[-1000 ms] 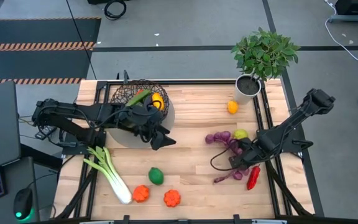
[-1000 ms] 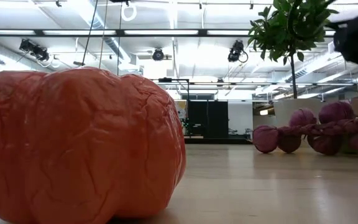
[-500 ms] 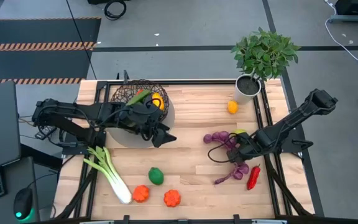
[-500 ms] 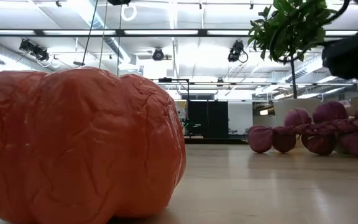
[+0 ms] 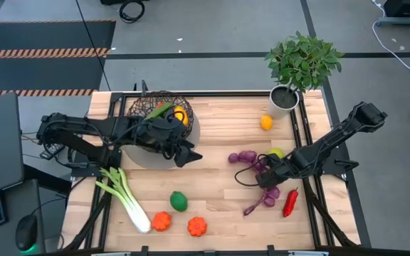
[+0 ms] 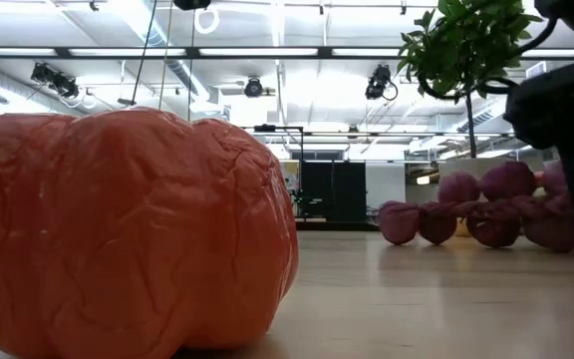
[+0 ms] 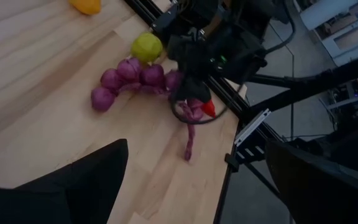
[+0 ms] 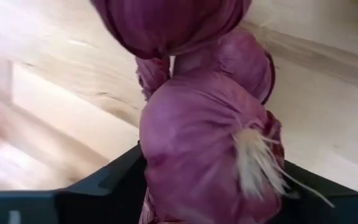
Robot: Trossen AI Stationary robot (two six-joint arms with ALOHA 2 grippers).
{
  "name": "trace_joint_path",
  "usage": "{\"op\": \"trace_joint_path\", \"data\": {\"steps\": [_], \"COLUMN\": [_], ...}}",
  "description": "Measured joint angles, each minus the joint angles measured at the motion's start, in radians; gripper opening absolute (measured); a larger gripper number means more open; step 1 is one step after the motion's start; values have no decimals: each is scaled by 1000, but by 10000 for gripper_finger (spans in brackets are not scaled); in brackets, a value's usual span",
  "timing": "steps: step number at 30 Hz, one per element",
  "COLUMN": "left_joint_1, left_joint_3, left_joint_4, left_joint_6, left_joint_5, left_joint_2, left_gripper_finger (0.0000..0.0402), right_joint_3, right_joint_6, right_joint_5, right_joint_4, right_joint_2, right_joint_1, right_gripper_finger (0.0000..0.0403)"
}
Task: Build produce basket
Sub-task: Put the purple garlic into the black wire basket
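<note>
Bright overhead strip lighting — soft shadows; right wrist view blurred — too close.

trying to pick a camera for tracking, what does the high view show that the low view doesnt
Only the high view shows the basket with produce inside, the leek, the green lime, the red chilli, the lemon and the left gripper beside the basket. Only the low view shows the room's ceiling lights and one orange fruit filling its left half. Both show the purple bulb string with the right gripper on it, and the potted plant.
</note>
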Motion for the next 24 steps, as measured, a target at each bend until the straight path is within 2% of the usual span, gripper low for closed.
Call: {"op": "trace_joint_path", "data": {"steps": [11, 16, 24], "left_joint_1": [12, 13, 65], "left_joint_3": [0, 0, 0], "left_joint_4": [1, 0, -8], "left_joint_6": [2, 16, 36], "left_joint_5": [-1, -3, -2], "left_joint_2": [0, 0, -16], "left_gripper_finger": [385, 385, 385], "right_joint_3": [20, 138, 321], "right_joint_6": [-109, -266, -559], "right_joint_5": [44, 114, 128], "right_joint_4": [56, 61, 62], "right_joint_2": [-2, -2, -2], "right_joint_1": [-29, -65, -220], "right_gripper_finger": [176, 167, 167]}}
